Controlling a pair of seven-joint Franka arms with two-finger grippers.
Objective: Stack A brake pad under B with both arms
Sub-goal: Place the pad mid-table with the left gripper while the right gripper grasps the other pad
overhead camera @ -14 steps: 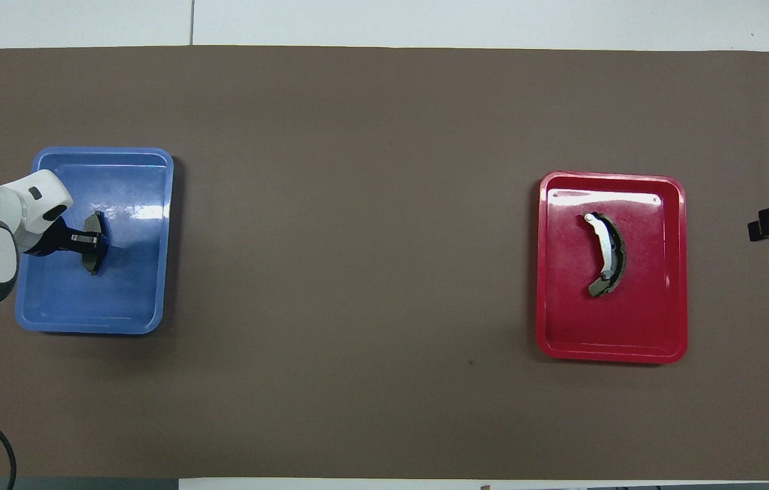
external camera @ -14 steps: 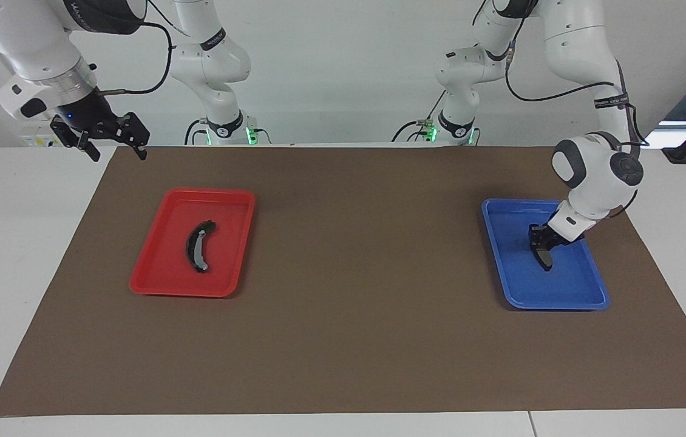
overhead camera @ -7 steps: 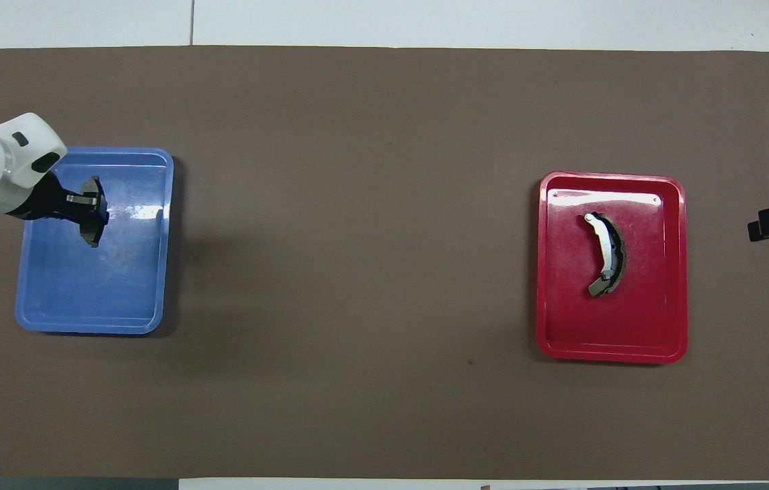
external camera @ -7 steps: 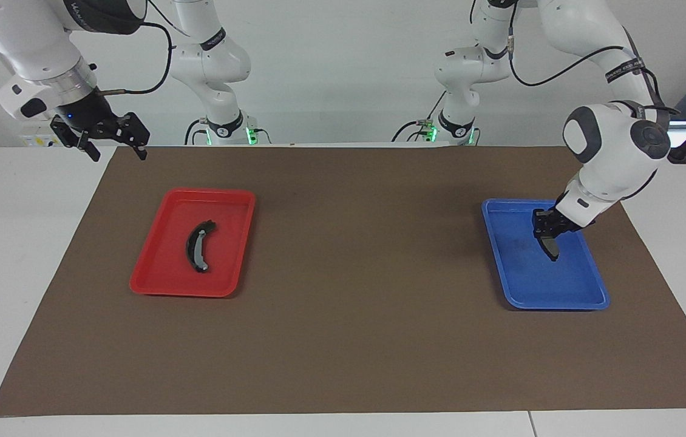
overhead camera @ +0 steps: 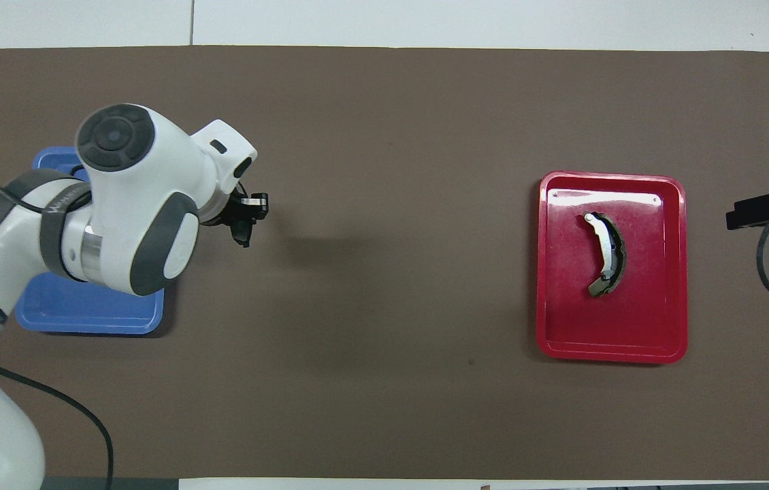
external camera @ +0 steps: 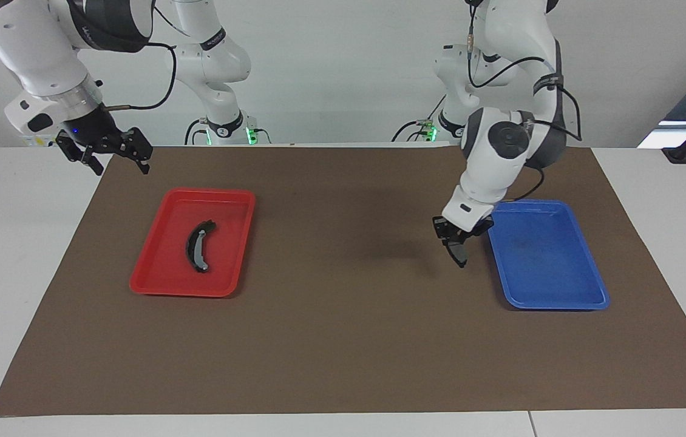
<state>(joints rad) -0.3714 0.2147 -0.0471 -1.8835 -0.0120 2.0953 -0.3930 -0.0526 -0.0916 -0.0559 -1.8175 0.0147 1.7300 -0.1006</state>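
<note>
- Right pincer point(external camera: 117, 155) is seen raised over the edge of the brown mat point(external camera: 343, 340) at the right arm's end of the table point(external camera: 15, 255), beside the red tray point(external camera: 155, 285) on its outer side. Its fingers stand apart and nothing is held; this arm has begun moving toward the red tray.
- Left pincer point(external camera: 456, 241) is seen in the air over the bare mat, just beside the blue tray point(external camera: 555, 300) on the side toward the table's middle. It is clamped on the short grey pad point(external camera: 458, 252), which hangs below the fingertips with its long axis pointing steeply down.
- The blue tray lies at the left arm's end of the table with nothing visible in it.
- The long curved pad point(external camera: 198, 245) lies flat in the red tray, near its middle, untouched. Its long axis runs roughly from nearer to farther from the robots; a pale mark is seen at its farther end.
- Judgement: the short pad is in transit and has not yet been set down. The curved pad lies well apart from the left pincer, toward the right arm's end, so the right arm is taken to be the nearer one for it.
- Judgement: the short pad must be laid flat first, as it goes underneath.
</note>
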